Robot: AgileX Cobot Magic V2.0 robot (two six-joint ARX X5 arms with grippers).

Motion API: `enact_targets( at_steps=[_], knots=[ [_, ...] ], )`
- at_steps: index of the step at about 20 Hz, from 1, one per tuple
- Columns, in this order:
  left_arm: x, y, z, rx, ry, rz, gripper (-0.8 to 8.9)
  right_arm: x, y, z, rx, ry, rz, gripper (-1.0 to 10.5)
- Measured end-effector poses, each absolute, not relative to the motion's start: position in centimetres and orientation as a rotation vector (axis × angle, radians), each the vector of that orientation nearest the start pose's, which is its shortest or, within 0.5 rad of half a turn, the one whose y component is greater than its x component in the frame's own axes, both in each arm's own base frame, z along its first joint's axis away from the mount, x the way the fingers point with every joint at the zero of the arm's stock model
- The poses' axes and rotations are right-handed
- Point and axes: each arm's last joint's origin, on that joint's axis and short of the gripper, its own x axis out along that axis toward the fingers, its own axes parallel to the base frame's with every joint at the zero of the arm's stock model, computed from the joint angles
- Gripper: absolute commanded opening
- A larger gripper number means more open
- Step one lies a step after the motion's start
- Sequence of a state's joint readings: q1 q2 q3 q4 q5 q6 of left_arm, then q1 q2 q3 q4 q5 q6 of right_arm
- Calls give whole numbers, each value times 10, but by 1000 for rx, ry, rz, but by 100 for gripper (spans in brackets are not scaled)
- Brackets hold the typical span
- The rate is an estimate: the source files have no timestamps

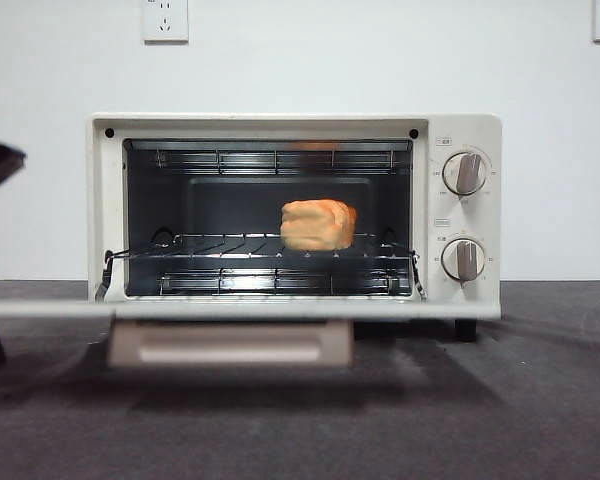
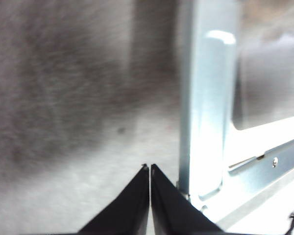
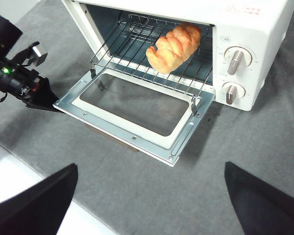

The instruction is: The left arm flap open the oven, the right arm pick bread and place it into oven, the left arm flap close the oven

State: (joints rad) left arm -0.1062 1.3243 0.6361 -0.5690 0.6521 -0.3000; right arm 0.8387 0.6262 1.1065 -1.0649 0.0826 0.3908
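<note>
bread (image 1: 318, 224) sits on the wire rack (image 3: 137, 46) inside the oven (image 1: 460, 135), door (image 3: 132, 105) flapped down flat. left gripper (image 2: 150, 169) clenched, tips just beside the door's corner. right gripper (image 3: 149, 196) released, spread wide, well back from the bread.

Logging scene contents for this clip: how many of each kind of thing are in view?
oven: 1
bread: 1
knobs: 2
wall sockets: 2
grippers, left gripper and right gripper: 2
Total: 8
</note>
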Motion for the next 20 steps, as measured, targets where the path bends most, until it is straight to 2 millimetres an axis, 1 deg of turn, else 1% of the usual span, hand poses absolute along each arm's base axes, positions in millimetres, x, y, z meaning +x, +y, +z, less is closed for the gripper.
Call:
enact_targets(
  at_steps=[5, 9, 14, 20],
  knots=[
    [204, -37, 185, -616, 1215, -486, 11, 53, 56, 372, 107, 657, 616, 477],
    [205, -36, 202, -657, 1083, -502, 11, 53, 56, 372, 110, 656, 616, 477],
    [217, -38, 226, -749, 870, -547, 11, 53, 56, 372, 112, 656, 616, 477],
    [229, -41, 249, -839, 683, -606, 11, 53, 56, 372, 114, 657, 615, 477]
  ],
)
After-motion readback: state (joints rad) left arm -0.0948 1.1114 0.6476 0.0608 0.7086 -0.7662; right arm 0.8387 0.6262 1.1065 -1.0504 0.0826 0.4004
